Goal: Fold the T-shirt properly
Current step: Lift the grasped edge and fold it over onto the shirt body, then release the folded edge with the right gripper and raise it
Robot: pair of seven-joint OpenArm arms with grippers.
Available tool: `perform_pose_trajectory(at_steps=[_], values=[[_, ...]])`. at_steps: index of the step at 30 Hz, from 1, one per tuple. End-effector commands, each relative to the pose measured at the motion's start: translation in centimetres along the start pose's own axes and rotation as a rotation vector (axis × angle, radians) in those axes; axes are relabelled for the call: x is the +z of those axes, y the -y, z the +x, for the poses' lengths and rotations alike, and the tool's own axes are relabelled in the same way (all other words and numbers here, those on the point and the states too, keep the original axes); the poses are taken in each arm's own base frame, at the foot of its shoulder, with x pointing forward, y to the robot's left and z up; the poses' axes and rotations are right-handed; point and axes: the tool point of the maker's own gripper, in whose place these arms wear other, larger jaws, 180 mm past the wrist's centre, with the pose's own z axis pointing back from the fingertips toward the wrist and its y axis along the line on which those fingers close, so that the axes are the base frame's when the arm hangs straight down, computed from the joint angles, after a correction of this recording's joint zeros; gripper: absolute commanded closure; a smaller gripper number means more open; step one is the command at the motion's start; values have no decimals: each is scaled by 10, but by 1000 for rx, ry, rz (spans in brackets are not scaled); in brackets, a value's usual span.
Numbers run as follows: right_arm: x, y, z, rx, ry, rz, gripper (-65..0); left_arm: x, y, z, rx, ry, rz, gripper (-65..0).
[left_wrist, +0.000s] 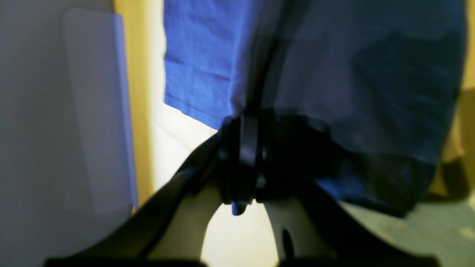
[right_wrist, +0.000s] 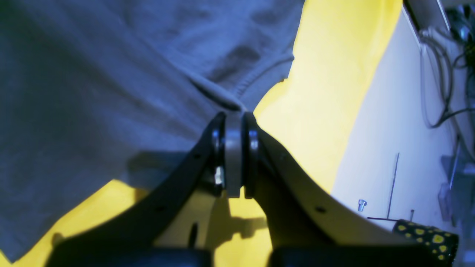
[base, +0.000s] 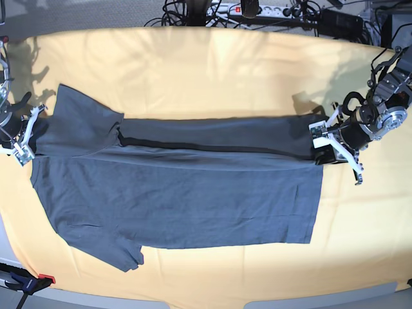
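A dark grey T-shirt (base: 180,193) lies spread lengthwise across a table covered by a pale yellow cloth (base: 212,71), its far long edge turned over toward the middle so that a folded band runs from one end to the other. One short sleeve (base: 84,122) lies flat on the base view's left, on top of the fold, and another sleeve (base: 119,254) juts out along the near edge.

The right gripper (right_wrist: 234,122), at the left end of the base view, is clenched on the T-shirt near the shoulder, the fabric pinched between its closed black fingers (right_wrist: 217,148) with a stitched hem just above them. The left gripper (left_wrist: 243,122), at the opposite end, is likewise clamped on the T-shirt at the corner of the folded band, with cloth draping over and beside its fingers (left_wrist: 248,148); that wrist view is blurred and much of the fabric there sits in shadow.

Behind the table, a tangle of black cables (base: 193,13) and a power strip (base: 257,9) lie on the floor. A clamp (base: 26,281) with a red tip grips the table's near left corner. No containers are in sight.
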Motion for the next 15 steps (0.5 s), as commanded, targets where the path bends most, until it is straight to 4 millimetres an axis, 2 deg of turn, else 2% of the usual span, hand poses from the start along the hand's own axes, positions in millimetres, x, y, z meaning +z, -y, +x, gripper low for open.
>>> perform_pose_trajectory(at_steps=[1, 7, 13, 15], values=[[4, 21, 12, 0, 35, -38, 0, 4, -19, -3, -22, 2, 46, 0], [1, 24, 21, -29, 72, -18, 0, 2, -17, 4, 25, 59, 38, 0], [-3, 15, 29, -63, 113, -10, 0, -5, -13, 10, 48, 65, 46, 0], [-6, 20, 31, -89, 117, -36, 0, -7, -17, 10, 65, 50, 78, 0]])
